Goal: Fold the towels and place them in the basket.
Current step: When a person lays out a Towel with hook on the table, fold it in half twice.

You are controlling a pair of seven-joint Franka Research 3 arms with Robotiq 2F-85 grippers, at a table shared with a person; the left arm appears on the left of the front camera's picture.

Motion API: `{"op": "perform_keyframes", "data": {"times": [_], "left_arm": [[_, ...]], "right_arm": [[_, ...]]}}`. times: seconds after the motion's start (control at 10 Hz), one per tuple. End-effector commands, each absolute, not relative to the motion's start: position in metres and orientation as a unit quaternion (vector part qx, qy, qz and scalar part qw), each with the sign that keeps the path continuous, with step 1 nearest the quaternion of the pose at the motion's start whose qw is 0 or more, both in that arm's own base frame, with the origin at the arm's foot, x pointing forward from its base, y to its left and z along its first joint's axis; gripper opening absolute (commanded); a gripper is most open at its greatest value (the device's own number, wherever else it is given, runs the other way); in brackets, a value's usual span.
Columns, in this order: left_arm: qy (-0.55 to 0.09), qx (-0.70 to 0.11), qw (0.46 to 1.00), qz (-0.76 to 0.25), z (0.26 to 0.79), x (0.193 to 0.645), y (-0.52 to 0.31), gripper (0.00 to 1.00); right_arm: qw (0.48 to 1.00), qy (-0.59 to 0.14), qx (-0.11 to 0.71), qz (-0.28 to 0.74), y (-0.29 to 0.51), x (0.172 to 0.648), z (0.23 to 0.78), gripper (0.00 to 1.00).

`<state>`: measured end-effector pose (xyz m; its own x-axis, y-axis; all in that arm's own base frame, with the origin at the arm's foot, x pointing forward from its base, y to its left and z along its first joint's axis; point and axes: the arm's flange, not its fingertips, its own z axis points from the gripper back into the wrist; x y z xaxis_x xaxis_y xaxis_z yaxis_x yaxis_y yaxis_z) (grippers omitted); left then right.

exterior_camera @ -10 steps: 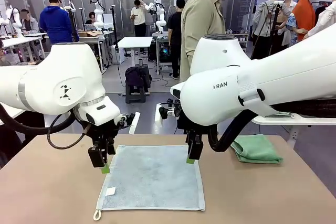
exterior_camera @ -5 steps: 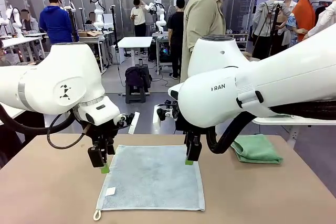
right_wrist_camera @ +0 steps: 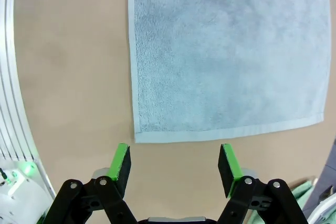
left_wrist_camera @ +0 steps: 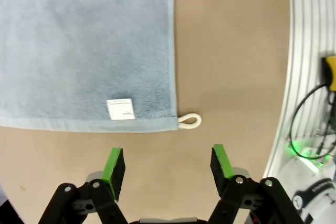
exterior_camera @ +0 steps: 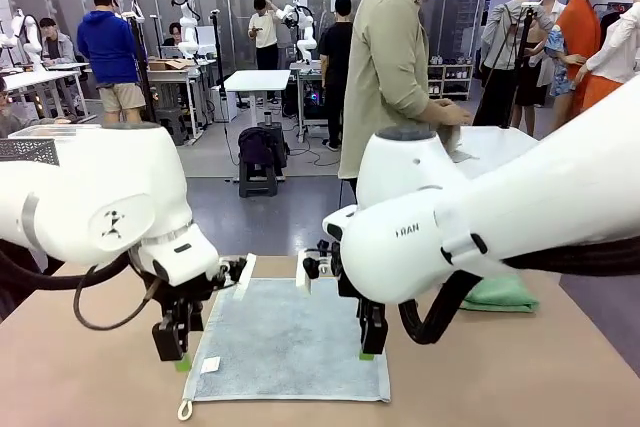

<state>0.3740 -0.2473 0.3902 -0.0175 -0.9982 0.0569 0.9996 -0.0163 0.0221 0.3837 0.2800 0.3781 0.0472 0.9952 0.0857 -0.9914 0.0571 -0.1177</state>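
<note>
On the table (exterior_camera: 520, 387) the grey-blue towel (exterior_camera: 290, 342) lies flat, with the green towel (exterior_camera: 500, 294) bunched off to your right; your left gripper (exterior_camera: 180, 359) and right gripper (exterior_camera: 368, 352) hang wide open and empty by the near corners, so drop level together and pinch hem only, keeping clear of the loop (left_wrist_camera: 190, 121)

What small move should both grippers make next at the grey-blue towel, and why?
Probably ease both forward and down onto the near corners, to pinch them for the first fold. The grey-blue towel lies flat and unfolded. The left gripper and right gripper hang open just short of its near hem, holding nothing.
</note>
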Motion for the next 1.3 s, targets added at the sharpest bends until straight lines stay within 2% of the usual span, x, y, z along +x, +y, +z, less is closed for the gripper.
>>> {"op": "perform_keyframes", "data": {"times": [0.0,0.6,1.2], "left_arm": [[-0.029,0.021,0.71,-0.703,0.367,0.365,-0.258,0.83],[-0.018,0.055,0.729,-0.682,0.31,0.374,-0.278,0.83],[-0.025,0.054,0.737,-0.673,0.3,0.386,-0.266,0.83]], "right_arm": [[0.741,-0.071,-0.026,0.667,0.284,0.385,0.356,0.84],[0.749,-0.007,-0.026,0.662,0.286,0.392,0.31,0.84],[0.718,0.022,-0.01,0.696,0.278,0.385,0.301,0.84]]}}
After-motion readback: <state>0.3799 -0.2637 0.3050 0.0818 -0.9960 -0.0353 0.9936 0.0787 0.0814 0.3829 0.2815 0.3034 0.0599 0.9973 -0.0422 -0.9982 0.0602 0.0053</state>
